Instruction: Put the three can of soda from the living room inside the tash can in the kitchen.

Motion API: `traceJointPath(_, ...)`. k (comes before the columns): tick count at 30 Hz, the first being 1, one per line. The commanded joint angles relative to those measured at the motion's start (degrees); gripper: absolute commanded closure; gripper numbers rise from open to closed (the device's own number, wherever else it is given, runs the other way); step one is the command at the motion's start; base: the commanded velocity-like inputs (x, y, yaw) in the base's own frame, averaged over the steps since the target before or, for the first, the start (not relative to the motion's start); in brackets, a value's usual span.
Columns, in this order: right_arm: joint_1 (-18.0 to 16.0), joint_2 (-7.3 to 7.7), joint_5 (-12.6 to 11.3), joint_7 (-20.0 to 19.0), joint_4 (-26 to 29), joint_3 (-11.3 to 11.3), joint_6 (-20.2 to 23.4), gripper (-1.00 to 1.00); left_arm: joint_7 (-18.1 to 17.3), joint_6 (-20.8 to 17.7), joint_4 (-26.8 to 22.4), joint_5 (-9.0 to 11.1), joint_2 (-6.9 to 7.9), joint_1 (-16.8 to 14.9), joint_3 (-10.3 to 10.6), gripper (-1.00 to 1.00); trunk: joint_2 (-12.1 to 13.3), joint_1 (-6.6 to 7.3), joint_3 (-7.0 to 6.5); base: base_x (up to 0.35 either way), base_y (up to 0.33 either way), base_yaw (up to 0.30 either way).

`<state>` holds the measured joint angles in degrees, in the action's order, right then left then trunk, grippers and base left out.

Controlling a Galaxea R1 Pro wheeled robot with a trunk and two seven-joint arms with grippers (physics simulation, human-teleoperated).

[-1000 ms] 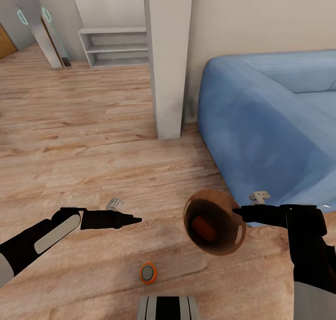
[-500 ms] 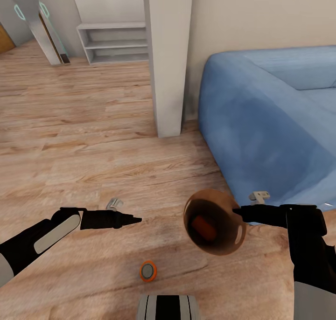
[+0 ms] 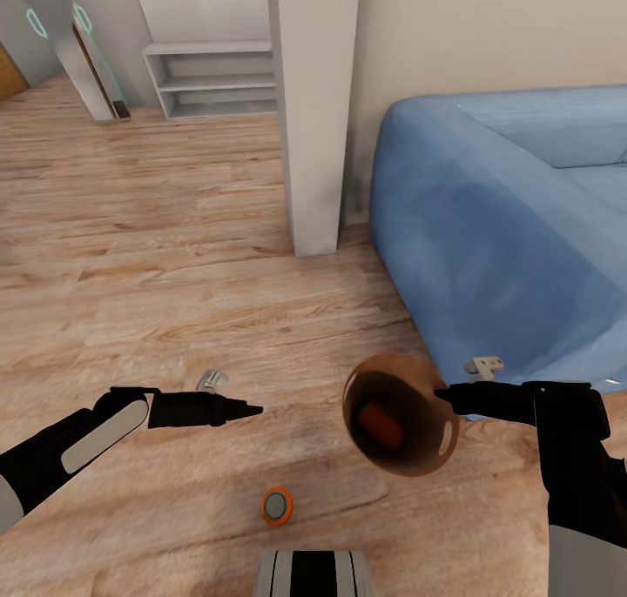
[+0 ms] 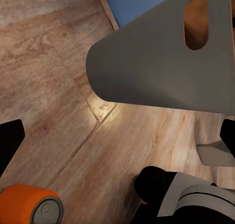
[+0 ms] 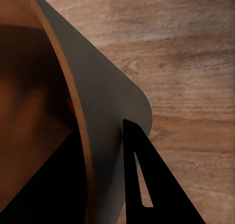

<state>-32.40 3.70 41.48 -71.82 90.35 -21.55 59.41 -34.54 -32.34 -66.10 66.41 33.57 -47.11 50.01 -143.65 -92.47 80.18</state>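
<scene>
In the lower right of the head frame, the right end effector [image 3: 442, 395] grips the rim of the coppery brown, round tapered trash can [image 3: 402, 414], held clear of the pale wood plank floor [image 3: 174, 258] and tilted so its glossy brown inside faces the camera. One bright orange soda can [image 3: 380, 423] lies inside it. In the right wrist frame the bin's thin rim [image 5: 73, 111] runs between the dark fingers [image 5: 147, 175], which are closed onto it, one inside the wall and one outside. The left end effector [image 3: 248, 410] reaches in from the lower left of the head frame, its fingers spread wide open and holding nothing. A second bright orange soda can with a silver top [image 3: 277, 506] stands on the floor at the lower centre of the frame, near the robot's base, between the two arms and apart from both; it also appears at the lower left corner of the left wrist frame [image 4: 30, 204]. A light-blue fabric sofa [image 3: 505, 231] fills the right side of the head frame, a square white pillar [image 3: 312, 110] rises at upper centre, and a low white open shelf unit [image 3: 213, 79] stands against the wall at upper left.
</scene>
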Motion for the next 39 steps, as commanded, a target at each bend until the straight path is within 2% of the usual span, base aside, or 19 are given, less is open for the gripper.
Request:
traceJointPath(1, -0.02, -0.01, -0.7, -0.19, 0.01, 0.02, 0.59, 1.0, 0.0, 0.0, 0.0, 0.01, 0.0, 0.0, 0.0, -1.0, 0.0, 0.01, 0.0, 0.0, 0.0, 0.0)
traceJointPath(39, 0.0, -0.01, -0.7, -0.25, 0.02, 0.02, 0.59, 1.0, -0.07, 0.0, 0.19, 0.21, 0.0, -0.02, 0.0, -1.0, 0.0, 0.01, 0.0, 0.0, 0.0, 0.0)
